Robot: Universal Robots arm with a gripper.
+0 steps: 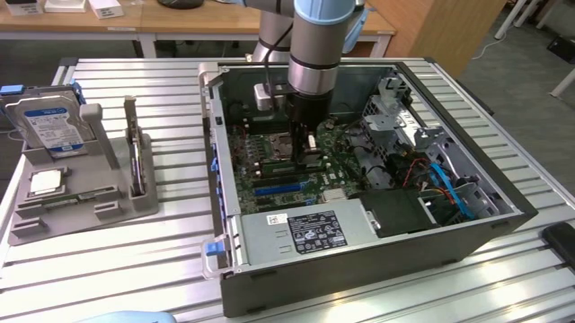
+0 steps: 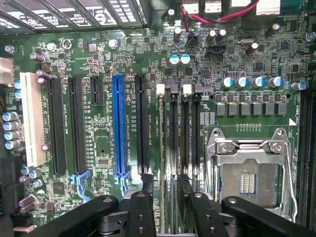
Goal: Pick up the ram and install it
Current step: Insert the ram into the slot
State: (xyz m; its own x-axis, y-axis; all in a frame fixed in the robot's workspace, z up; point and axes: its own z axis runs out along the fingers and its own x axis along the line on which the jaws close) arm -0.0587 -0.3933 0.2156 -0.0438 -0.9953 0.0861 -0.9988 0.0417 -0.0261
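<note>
Tool (image 1: 306,159) is down inside the open case (image 1: 503,202), over the memory slots mid-motherboard (image 2: 103,143); its fingers (image 2: 147,190) stand spread, pinching nothing. Ram (image 2: 166,148) stands edge-on in a slot between the two fingers, near the CPU socket (image 2: 249,180); whether it is fully seated, cannot tell. Holder (image 1: 81,202) with hard drive (image 1: 52,128) sits on the bench (image 1: 117,269) at the exterior view's left, well apart from the case.
</note>
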